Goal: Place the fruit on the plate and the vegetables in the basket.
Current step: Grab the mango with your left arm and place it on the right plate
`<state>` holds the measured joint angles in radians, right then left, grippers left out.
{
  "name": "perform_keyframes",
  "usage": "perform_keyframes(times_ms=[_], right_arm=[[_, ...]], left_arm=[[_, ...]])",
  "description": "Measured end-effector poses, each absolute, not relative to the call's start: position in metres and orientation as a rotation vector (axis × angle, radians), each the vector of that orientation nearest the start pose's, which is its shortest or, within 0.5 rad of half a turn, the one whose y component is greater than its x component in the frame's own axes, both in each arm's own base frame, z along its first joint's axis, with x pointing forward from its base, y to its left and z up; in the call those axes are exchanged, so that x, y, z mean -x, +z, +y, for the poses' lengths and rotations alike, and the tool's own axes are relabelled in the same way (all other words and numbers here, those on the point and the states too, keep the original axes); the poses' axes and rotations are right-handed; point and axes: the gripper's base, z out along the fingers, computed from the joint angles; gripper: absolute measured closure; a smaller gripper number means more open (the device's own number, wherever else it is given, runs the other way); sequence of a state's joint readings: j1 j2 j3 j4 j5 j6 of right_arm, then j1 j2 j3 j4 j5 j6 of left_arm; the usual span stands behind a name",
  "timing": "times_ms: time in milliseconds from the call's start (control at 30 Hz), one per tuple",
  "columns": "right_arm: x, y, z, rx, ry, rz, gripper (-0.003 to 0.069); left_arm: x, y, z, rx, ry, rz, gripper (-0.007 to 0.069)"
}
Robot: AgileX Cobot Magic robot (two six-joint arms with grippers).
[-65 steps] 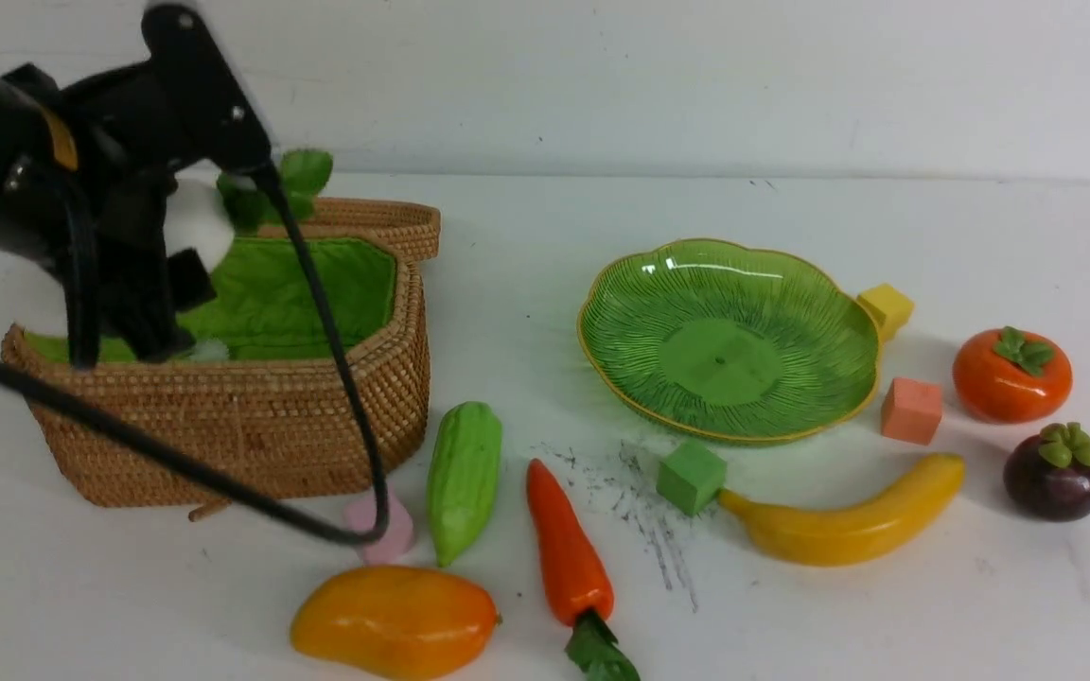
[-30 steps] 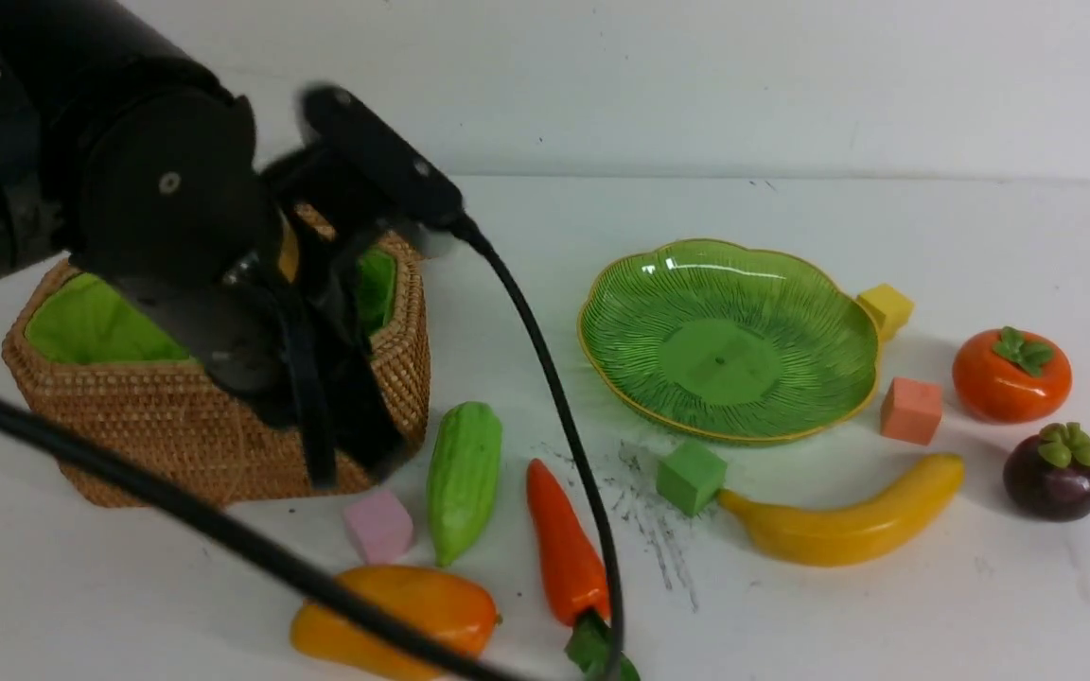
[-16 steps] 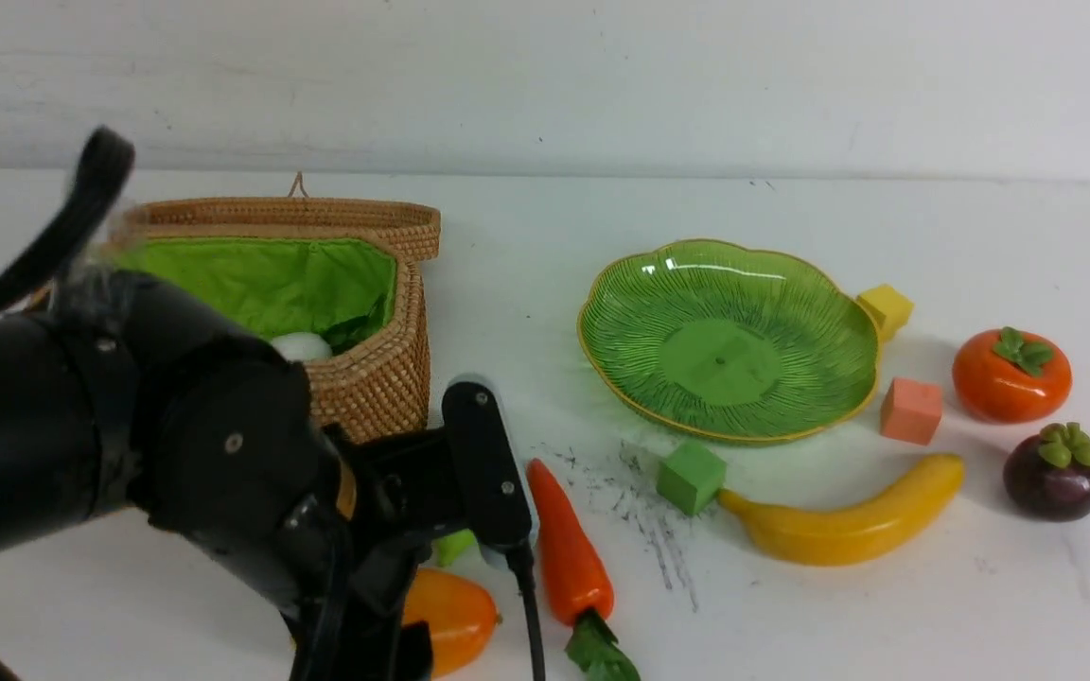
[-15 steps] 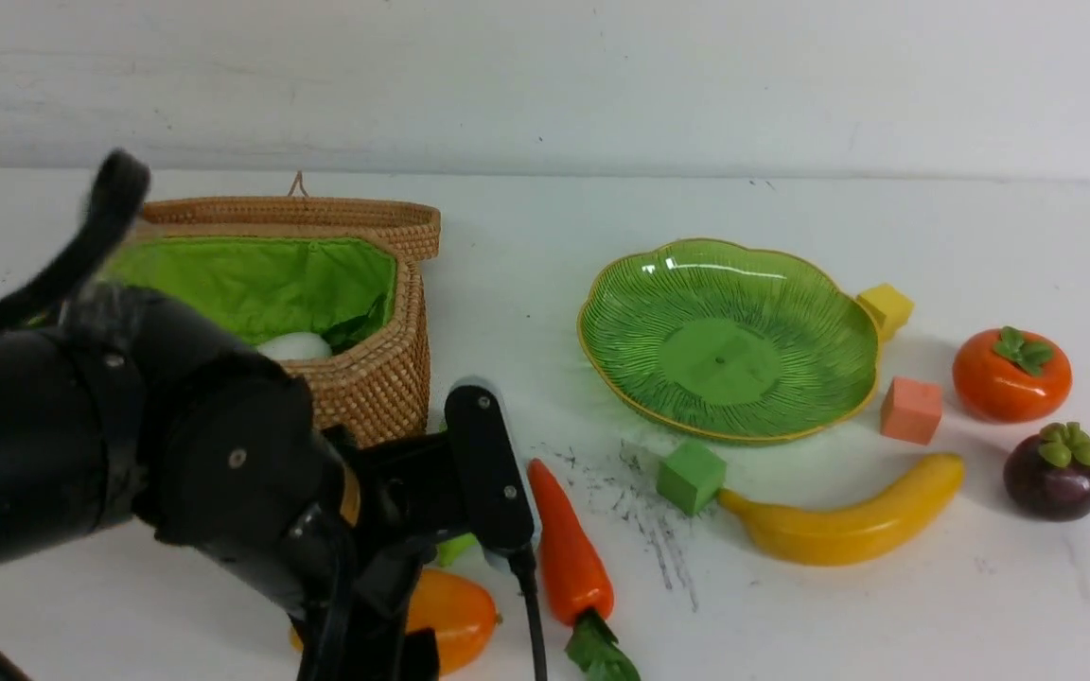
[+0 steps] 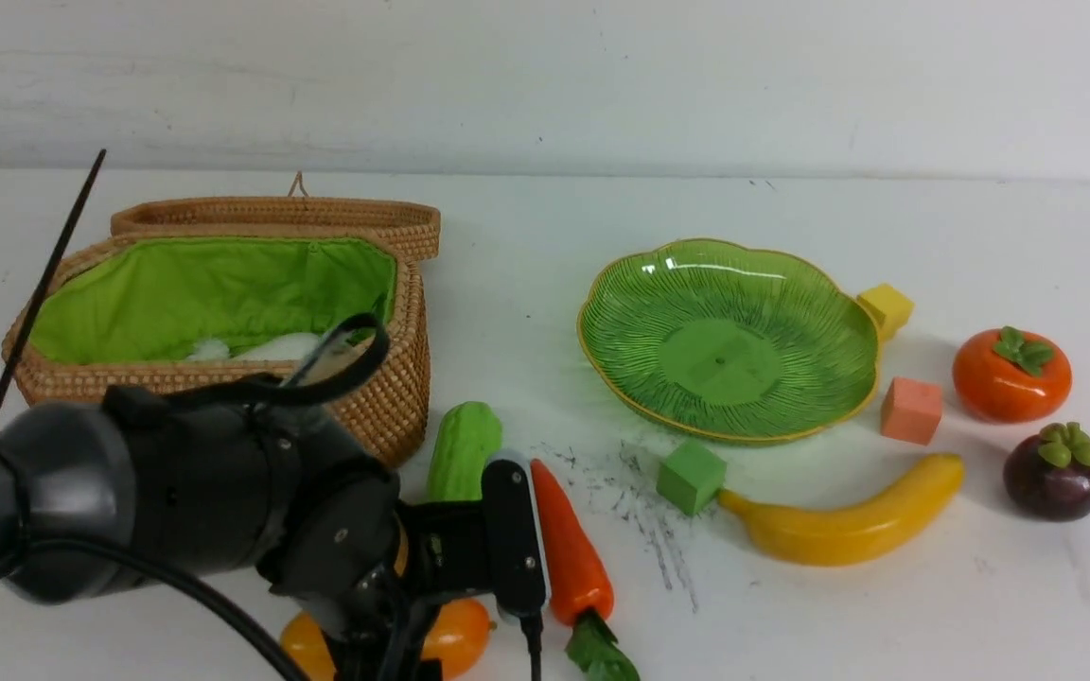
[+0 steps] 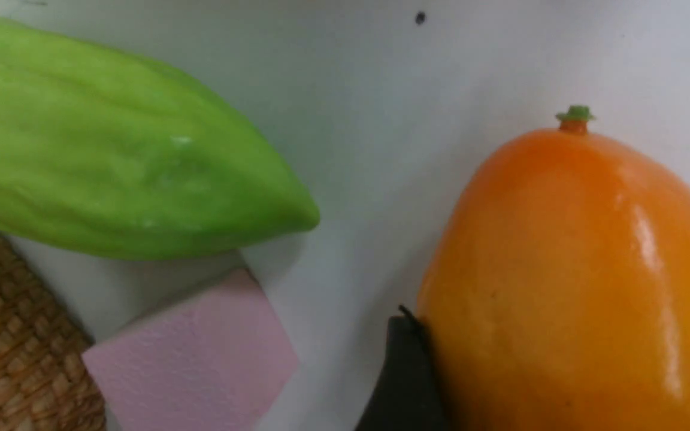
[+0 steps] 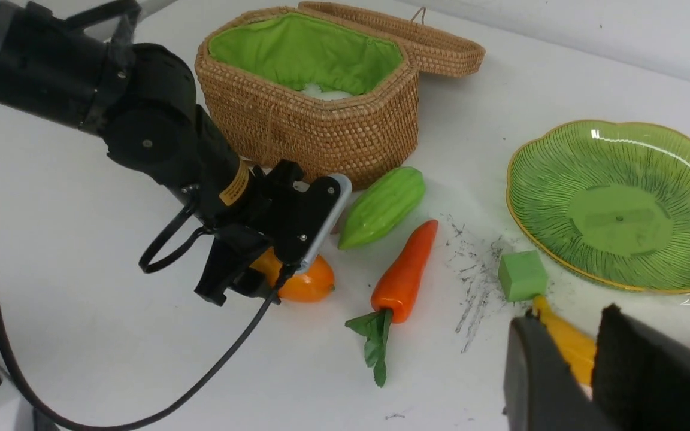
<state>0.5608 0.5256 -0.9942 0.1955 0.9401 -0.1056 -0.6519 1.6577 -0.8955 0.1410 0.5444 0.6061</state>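
Observation:
My left gripper (image 7: 243,278) is low over the orange-yellow mango (image 5: 455,636) at the table's front. It is open; one finger (image 6: 405,383) lies against the mango's side (image 6: 572,281), and the other is out of view. The white radish (image 5: 280,348) lies in the wicker basket (image 5: 384,397). The pale green gourd (image 5: 463,449) and the carrot (image 5: 569,558) lie on the table beside the basket. The green plate (image 5: 729,284) holds nothing. The banana (image 5: 848,530), persimmon (image 5: 1011,374) and mangosteen (image 5: 1054,470) lie to its right. My right gripper (image 7: 578,329) is partly open and empty above the banana (image 7: 566,347).
A pink foam cube (image 6: 195,353) sits between the gourd (image 6: 111,167), the basket wall and the mango. A green cube (image 5: 691,476) touches the banana's tip. Yellow (image 5: 886,307) and salmon (image 5: 911,410) cubes stand by the plate's right rim. The basket lid (image 5: 318,213) hangs open behind.
My left arm left the radish in the basket, swung out over its front wall and came down onto the mango. Nothing else moved.

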Motion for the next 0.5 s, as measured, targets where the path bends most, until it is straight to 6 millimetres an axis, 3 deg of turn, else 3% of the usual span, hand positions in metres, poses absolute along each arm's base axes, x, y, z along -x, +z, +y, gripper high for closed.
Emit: perform_keyframes(times_ms=[167,267,367,400,467,500], right_arm=[[-0.043,0.416,0.044,0.639,0.532,1.873,0.0491],[-0.043,0.416,0.044,0.638,0.531,1.874,0.0489],[-0.045,0.416,0.041,0.601,0.499,1.887,0.0485],[-0.046,0.415,0.041,0.592,0.499,1.890,0.0484],[-0.050,0.415,0.035,0.528,0.433,1.903,0.0481],[-0.051,0.415,0.033,0.500,0.417,1.910,0.0480]], left_arm=[[-0.243,0.181,-0.178,-1.750,0.114,2.178,0.0085],[-0.237,0.195,-0.174,-1.702,0.080,2.197,0.0085],[-0.228,0.230,-0.175,-1.528,-0.043,2.225,0.0085],[-0.228,0.232,-0.176,-1.507,-0.064,2.230,0.0085],[-0.227,0.271,-0.185,-1.329,-0.221,2.185,0.0085],[-0.229,0.281,-0.190,-1.266,-0.281,2.172,0.0085]])
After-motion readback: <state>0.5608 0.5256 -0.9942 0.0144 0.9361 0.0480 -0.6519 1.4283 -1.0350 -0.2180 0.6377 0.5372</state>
